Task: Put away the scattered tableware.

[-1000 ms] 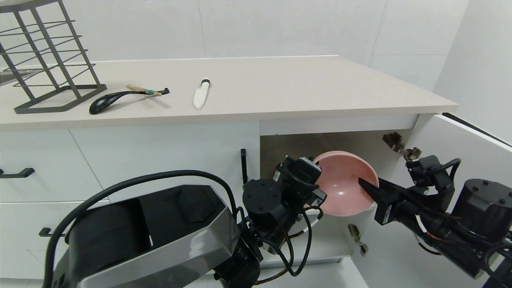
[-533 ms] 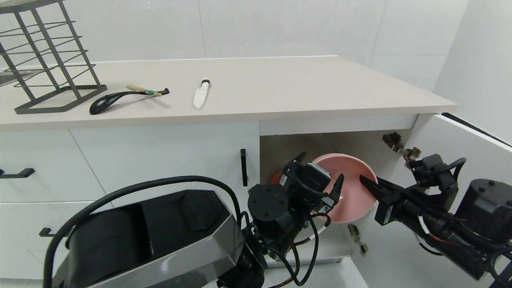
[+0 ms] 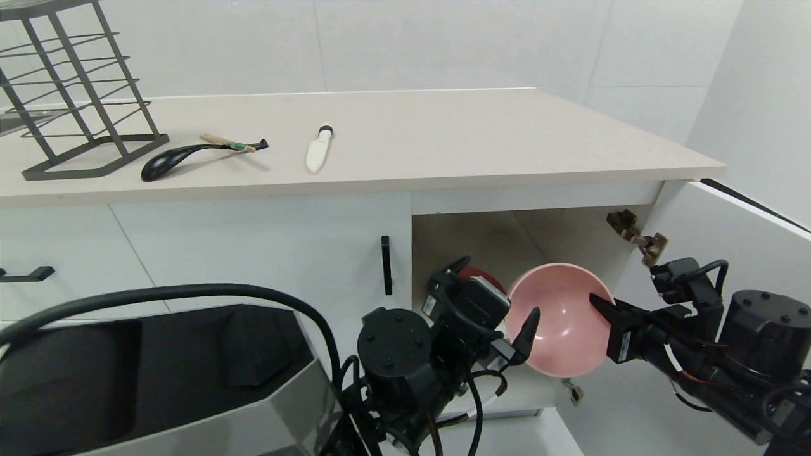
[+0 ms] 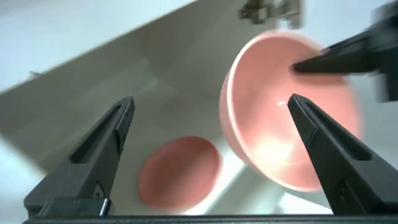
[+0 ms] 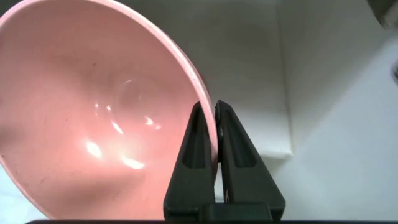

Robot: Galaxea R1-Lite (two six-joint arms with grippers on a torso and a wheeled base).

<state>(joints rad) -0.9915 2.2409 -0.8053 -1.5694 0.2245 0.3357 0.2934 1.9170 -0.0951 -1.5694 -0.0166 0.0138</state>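
A pink bowl (image 3: 561, 323) hangs tilted in the open cabinet's mouth. My right gripper (image 3: 595, 299) is shut on its rim, the rim pinched between the tips (image 5: 210, 111), with the bowl's hollow (image 5: 93, 124) beside them. My left gripper (image 3: 502, 286) is open just left of the bowl, not touching it. Between its spread fingers (image 4: 93, 155) I see the bowl (image 4: 292, 124) and a smaller pink dish (image 4: 180, 171) lying on the cabinet floor. On the counter lie a black spoon (image 3: 177, 155), wooden chopsticks (image 3: 228, 142) and a white knife (image 3: 319, 149).
A dark wire rack (image 3: 76, 95) stands at the counter's far left. The cabinet door (image 3: 728, 221) is swung open on the right, its hinges (image 3: 637, 237) at the opening's side. The neighbouring door's black handle (image 3: 385, 265) is left of the opening.
The left gripper has come off the bowl, opened and drawn back. The right gripper has carried the bowl lower and a little right, tilting it more upright.
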